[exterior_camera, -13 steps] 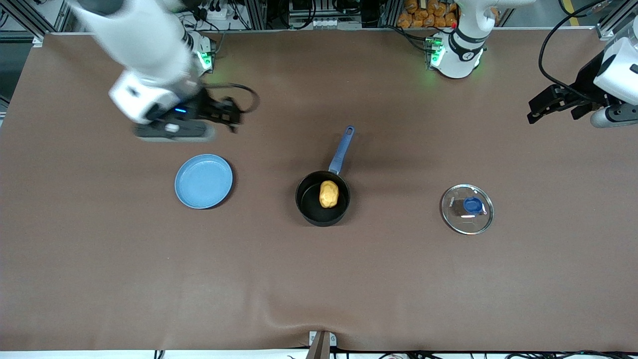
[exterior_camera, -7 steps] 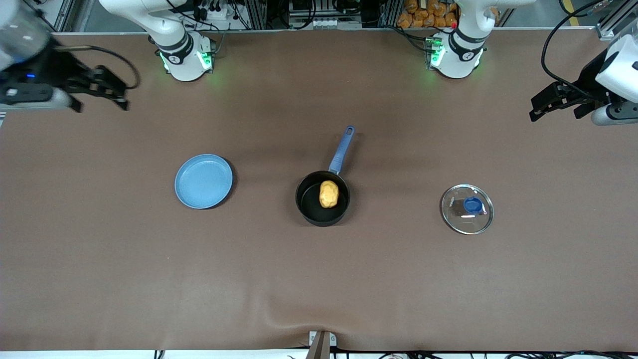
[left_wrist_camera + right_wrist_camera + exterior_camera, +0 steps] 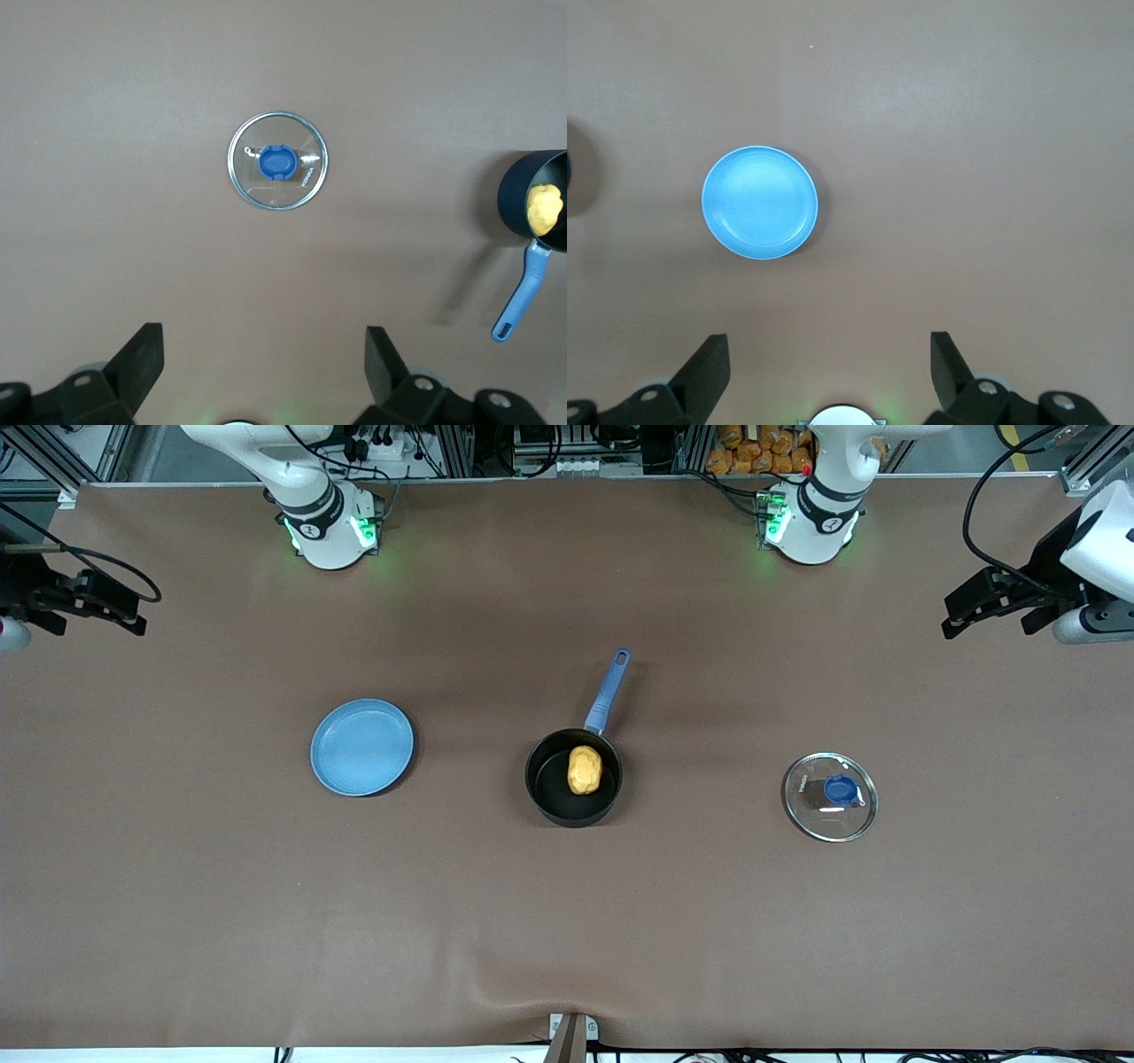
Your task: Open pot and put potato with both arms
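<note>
The black pot (image 3: 573,779) with its slate-blue handle (image 3: 608,691) stands uncovered in the middle of the table. The yellow-orange potato (image 3: 585,770) lies inside it. The pot also shows in the left wrist view (image 3: 534,206) with the potato (image 3: 545,210) in it. The glass lid (image 3: 830,796) with a blue knob lies flat on the table toward the left arm's end, and also shows in the left wrist view (image 3: 278,161). My left gripper (image 3: 983,607) is open and empty, high at the left arm's end of the table. My right gripper (image 3: 115,611) is open and empty, high at the right arm's end.
A round blue plate (image 3: 361,746) lies empty on the brown table cover toward the right arm's end; it also shows in the right wrist view (image 3: 759,203). The two arm bases (image 3: 326,527) (image 3: 811,522) stand along the table edge farthest from the front camera.
My right arm has swung up and away from above the blue plate to the right arm's end of the table. The left arm has barely moved. Pot, potato and lid have not moved.
</note>
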You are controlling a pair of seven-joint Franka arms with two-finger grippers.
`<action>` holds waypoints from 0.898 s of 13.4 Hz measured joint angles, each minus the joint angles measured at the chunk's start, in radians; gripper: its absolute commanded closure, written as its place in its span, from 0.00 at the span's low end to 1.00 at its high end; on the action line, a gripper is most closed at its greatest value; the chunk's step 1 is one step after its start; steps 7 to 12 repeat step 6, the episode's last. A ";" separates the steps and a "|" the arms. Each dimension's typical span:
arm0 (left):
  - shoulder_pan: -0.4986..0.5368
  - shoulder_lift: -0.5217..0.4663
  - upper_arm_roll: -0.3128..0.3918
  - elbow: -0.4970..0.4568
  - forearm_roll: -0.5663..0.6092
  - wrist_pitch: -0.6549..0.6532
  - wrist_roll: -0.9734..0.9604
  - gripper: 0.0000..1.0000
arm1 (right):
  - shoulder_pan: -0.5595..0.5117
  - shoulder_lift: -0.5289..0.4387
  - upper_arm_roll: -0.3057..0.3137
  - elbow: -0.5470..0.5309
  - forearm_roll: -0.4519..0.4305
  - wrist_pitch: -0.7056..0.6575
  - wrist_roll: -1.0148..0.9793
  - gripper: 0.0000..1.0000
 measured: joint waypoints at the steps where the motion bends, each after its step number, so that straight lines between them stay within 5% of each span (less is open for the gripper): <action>1: 0.000 0.000 0.000 0.000 0.000 0.000 0.000 0.00 | -0.003 0.000 -0.007 -0.022 0.000 0.020 -0.005 0.00; 12: 0.000 -0.001 0.000 0.000 0.000 -0.006 0.000 0.00 | -0.005 -0.001 -0.013 -0.064 0.000 0.042 -0.009 0.00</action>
